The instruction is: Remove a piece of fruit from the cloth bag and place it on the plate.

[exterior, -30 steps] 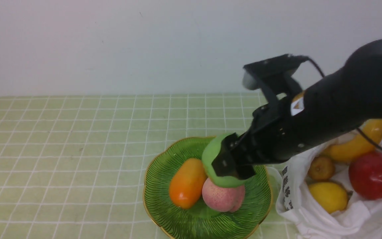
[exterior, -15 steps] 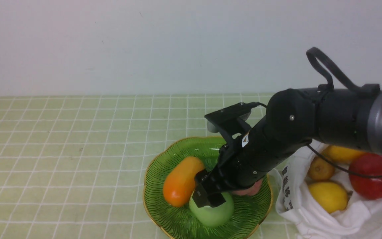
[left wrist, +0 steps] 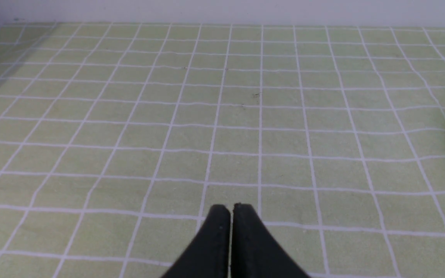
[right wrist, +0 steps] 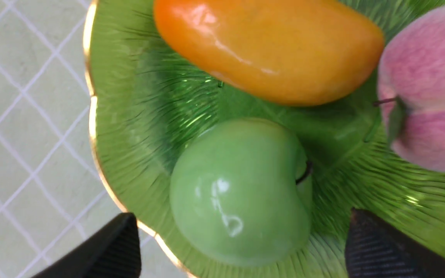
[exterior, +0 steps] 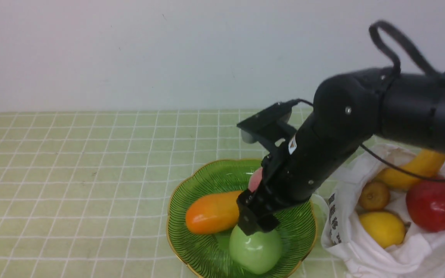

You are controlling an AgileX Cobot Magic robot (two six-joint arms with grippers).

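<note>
Green apple (right wrist: 242, 193); its stem shows wrist-side only.

- An orange, elongated fruit (exterior: 211, 213) is seen beside a pink peach (right wrist: 431, 88).
- A yellow banana (exterior: 411, 170), a small brown fruit (exterior: 374, 195), a lemon (exterior: 383, 228) and a shiny red apple (exterior: 437, 205) are grouped together.
- The tabletop (exterior: 72, 185) is covered with a checked pattern.

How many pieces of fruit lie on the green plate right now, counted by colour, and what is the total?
Orange: 1, the mango-like fruit
Green: 1, the apple
Pink: 1, the peach
Total on the plate: 3
</note>
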